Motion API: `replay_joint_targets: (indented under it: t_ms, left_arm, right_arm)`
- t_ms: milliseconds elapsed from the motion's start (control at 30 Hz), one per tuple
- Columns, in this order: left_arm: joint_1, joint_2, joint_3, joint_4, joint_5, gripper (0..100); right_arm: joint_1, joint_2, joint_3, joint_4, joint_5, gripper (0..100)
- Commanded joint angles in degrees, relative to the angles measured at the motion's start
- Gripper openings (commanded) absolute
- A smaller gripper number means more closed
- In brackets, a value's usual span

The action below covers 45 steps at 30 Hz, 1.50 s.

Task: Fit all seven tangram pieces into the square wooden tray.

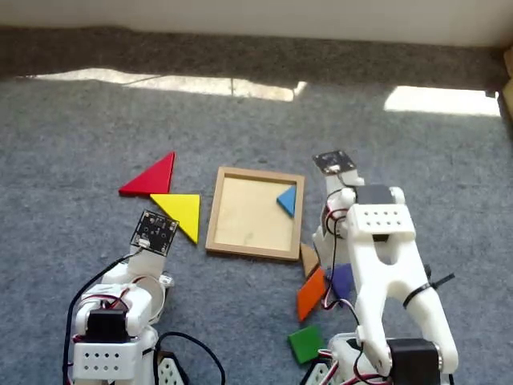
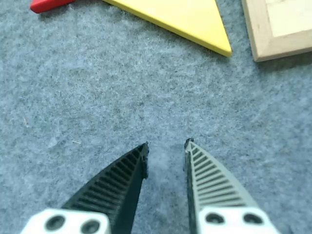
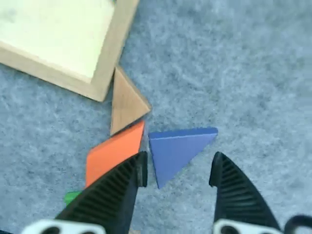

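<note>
The square wooden tray (image 1: 216,215) lies mid-table with a small light-blue triangle (image 1: 287,200) inside, against its right wall. Left of the tray lie a red triangle (image 1: 152,178) and a yellow triangle (image 1: 180,212). Near the tray's front right corner are a tan triangle (image 3: 126,102), an orange parallelogram (image 3: 114,151), a violet-blue triangle (image 3: 175,148) and a green square (image 1: 305,342). My right gripper (image 3: 179,161) is open, its fingers straddling the violet-blue triangle from just above. My left gripper (image 2: 165,148) is open over bare carpet, short of the yellow triangle (image 2: 185,17).
Everything rests on grey carpet. The right arm's white body (image 1: 389,265) covers part of the pieces in front of the tray. A corner of the tray rim (image 2: 278,41) lies beyond the left gripper. Sunlit patches mark the far carpet.
</note>
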Motion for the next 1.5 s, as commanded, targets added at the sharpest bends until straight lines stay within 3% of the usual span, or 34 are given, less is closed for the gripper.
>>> replay_joint_targets:
  t_ms: [0,167,367,567,700,933,1200,1467]
  left_arm:
    - [0.66,-2.86,1.1,0.26,0.09,13]
    - [0.66,-2.86,1.1,0.26,0.09,13]
    - [0.66,-2.86,1.1,0.26,0.09,13]
    - [0.66,-2.86,1.1,0.26,0.09,13]
    - [0.66,-2.86,1.1,0.26,0.09,13]
    - [0.66,-2.86,1.1,0.26,0.09,13]
    - [0.66,-2.86,1.1,0.26,0.09,13]
    - [0.66,-2.86,1.1,0.26,0.09,13]
  right_arm:
    - [0.4,-1.1,2.51,-5.23,-7.91,21.7]
    - [0.4,6.11,3.47,-8.4,-14.86,21.7]
    - [0.66,18.51,2.33,-10.77,-15.12,21.7]
    - [0.66,21.14,1.89,-11.12,-14.86,21.1]
    - [0.66,21.05,1.54,-11.47,-14.59,14.0]
    - [0.75,21.05,-1.98,-9.45,-4.75,4.2]
    - [1.89,12.09,-8.84,-3.3,5.1,3.5]
    - [0.66,2.77,-10.33,-3.56,18.64,3.5]
